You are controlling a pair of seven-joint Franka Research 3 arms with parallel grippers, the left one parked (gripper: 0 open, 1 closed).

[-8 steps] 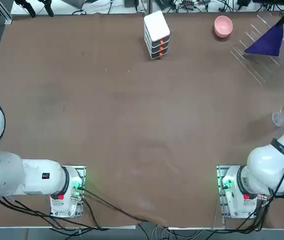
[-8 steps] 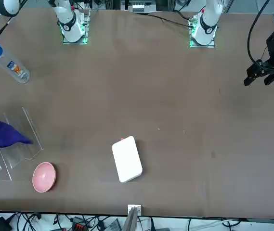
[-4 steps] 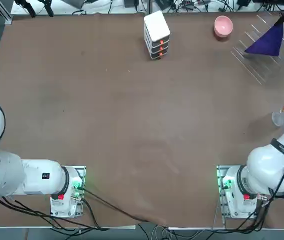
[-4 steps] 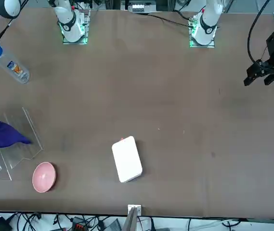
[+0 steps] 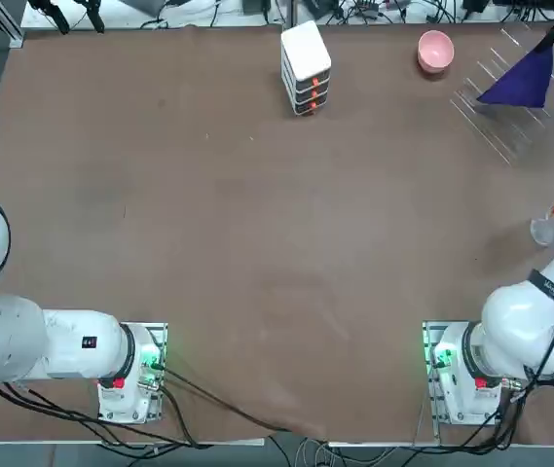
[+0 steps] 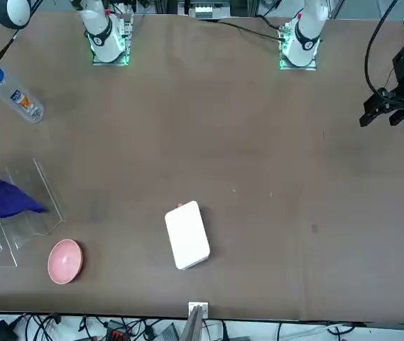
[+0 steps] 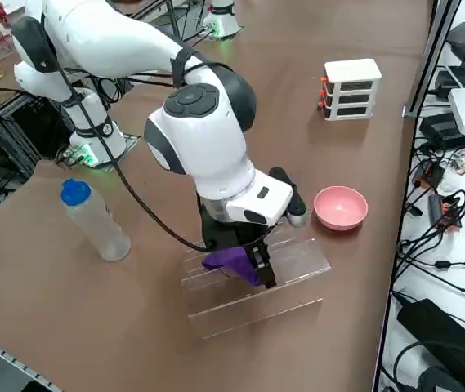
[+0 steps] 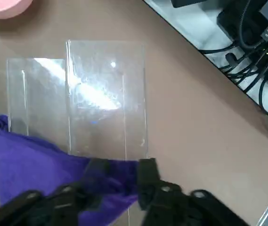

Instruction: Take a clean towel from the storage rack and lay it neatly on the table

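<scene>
Change: almost nothing had shifted on the table (image 5: 257, 243) since the earlier frames; the small dark purple cloth towel (image 8: 35, 165) sat in the same spot on the clear-plastic storage rack of flat, stepped panels (image 8: 105, 94), while I watched the right gripper (image 8: 119, 172) draw its fingers in around one corner of it.

Grip: in the wrist view the two black fingers (image 8: 145, 172) stood close together with purple cloth bunched between them, so I took it as a pinch closing on the towel's edge, though I could not say how firmly it would settle.

Meaning: I judged the grasp step as still being made; lifting the towel clear of the panels and carrying it out still lay ahead.

Towel place: draped over the rack at the far right corner of the brown tabletop, seen from overhead as a dark triangle (image 5: 522, 83).

Edges: the rack stood near the table's far and right edges, with cables and equipment just beyond.

Neighbours: a pink round bowl (image 7: 341, 207) sat just beside the rack, a clear plastic bottle with a blue cap (image 7: 93, 220) lay on its other side, and a white stacked box with orange marks (image 5: 306, 66) stood well apart.

Open room: the broad middle of the tabletop was bare, plenty for spreading the cloth flat.

Risk: I thought the light rack might drag along if cloth snagged a panel.
</scene>
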